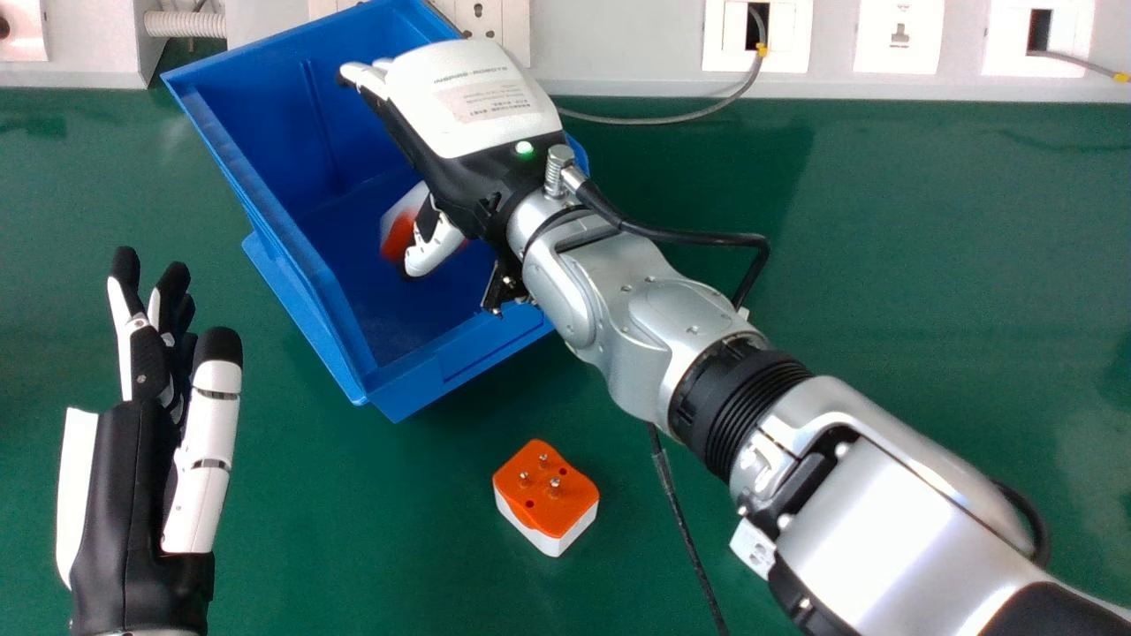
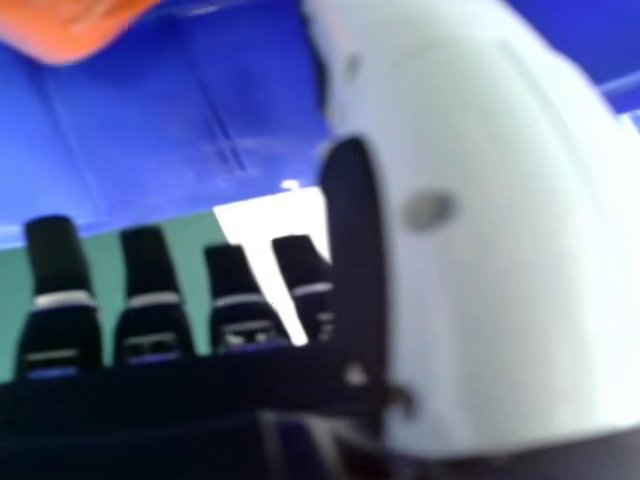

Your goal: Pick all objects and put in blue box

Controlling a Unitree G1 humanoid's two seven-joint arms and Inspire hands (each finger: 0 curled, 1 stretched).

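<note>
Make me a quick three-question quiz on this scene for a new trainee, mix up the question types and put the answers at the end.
1. True or false: the robot's right hand is over the blue box.

2. Where is the orange and white plug?
A. In the blue box
B. In the right hand
C. On the green table

3. Fill in the blank: the plug's metal pins point ____.

Key: 1. true; 2. C; 3. up

Red-white item (image 1: 398,231): blurred, partly behind right hand (image 1: 477,97)
Blue box (image 1: 415,382): cropped at head view's top edge
Orange thing (image 2: 70,25): blurred, cropped, right hand view
</note>
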